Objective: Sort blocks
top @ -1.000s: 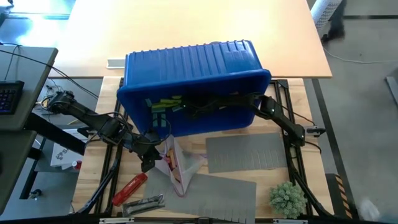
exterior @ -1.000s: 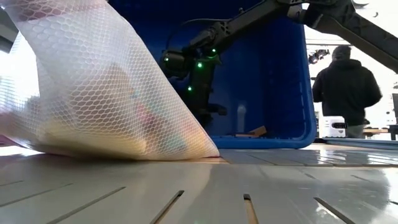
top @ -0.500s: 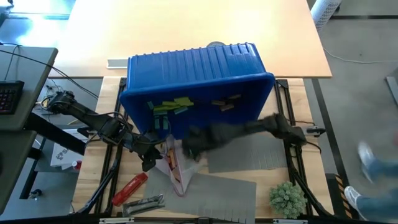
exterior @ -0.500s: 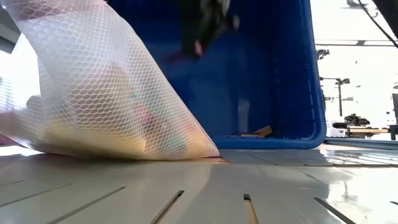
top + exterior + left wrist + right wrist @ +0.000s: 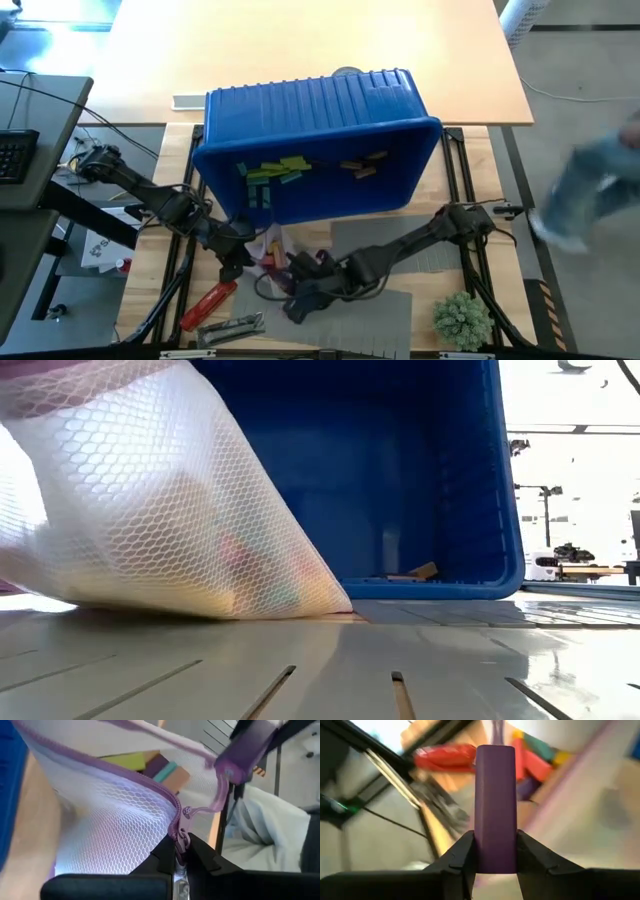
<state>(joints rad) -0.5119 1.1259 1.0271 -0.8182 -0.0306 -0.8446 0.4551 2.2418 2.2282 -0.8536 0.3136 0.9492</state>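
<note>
- The right gripper's [image 5: 495, 870] fingers [image 5: 457, 865] were clamped on the lower end of a purple block [image 5: 495, 805], which stood upright between them; in the high view that gripper [image 5: 300, 300] was held well above the grey mat [image 5: 390, 245], close to the mesh bag [image 5: 275, 250].
- The left gripper's [image 5: 181, 851] fingers were pressed together on the bag's purple zipper edge [image 5: 150, 785], pinching it near the zipper pull [image 5: 186, 812], so the bag mouth was held up and open.
- Inside the bag, lime, teal, tan and purple blocks [image 5: 150, 765] lay in a loose heap.
- The blue bin [image 5: 310, 140] lay tipped on its side beyond the bag, with a cluster of lime and teal blocks [image 5: 272, 172] on one side of its floor and tan blocks [image 5: 362, 163] well apart from them on the other.
- The step in hand looked like carrying the purple block from the bin to the bag; no purple group showed in the bin.
- To do it well, I would bring the block over the open bag mouth, clear of the mesh and zipper, before letting go, so the block does not snag.
- The hold was on one end only, so a steady wrist would keep the block from pivoting.
- It should be let go into the open bag, so it does not bounce out.
- The left gripper should hold its pinch so the bag stays open.
</note>
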